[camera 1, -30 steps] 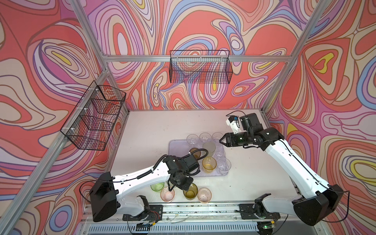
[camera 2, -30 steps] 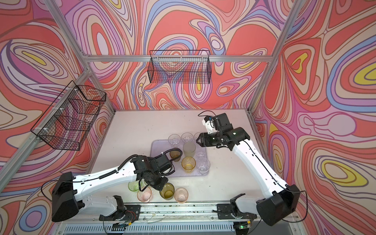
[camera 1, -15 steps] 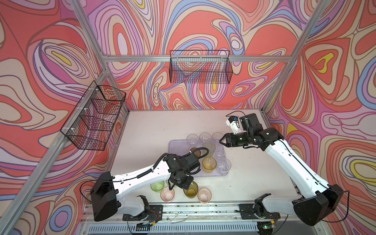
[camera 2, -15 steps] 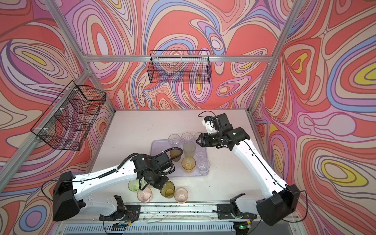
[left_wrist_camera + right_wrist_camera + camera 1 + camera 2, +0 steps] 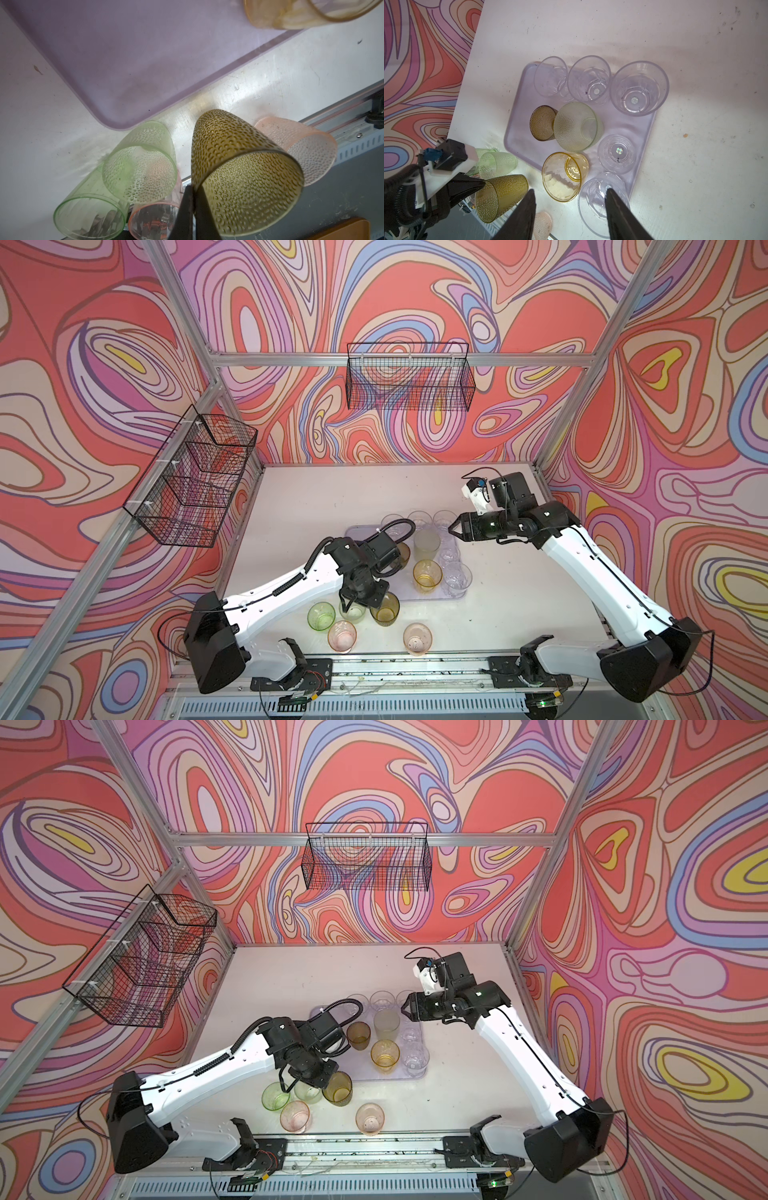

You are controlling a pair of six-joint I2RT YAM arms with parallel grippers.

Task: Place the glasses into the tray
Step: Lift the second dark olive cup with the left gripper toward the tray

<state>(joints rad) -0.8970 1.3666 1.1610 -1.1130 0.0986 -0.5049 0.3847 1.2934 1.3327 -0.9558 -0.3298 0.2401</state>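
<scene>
A: What's nearest the front?
B: Two pink glasses (image 5: 342, 635) (image 5: 417, 638), then two green glasses (image 5: 321, 615) (image 5: 353, 611), loose on the table (image 5: 519, 605).
A: The left gripper (image 5: 192, 191)?
B: Clamped on the rim of the olive glass (image 5: 239, 166), just outside the tray (image 5: 518, 116).
A: Farther back?
B: Clear glasses (image 5: 588, 79) in the tray; the right gripper (image 5: 454, 528) hovers there, half open, empty.

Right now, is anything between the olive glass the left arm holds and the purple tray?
Nothing visible is. The olive glass, pinched at its rim by the left fingers, is just off the tray, whose nearest part is bare. The pale green glass stands beside it, not between.
</scene>
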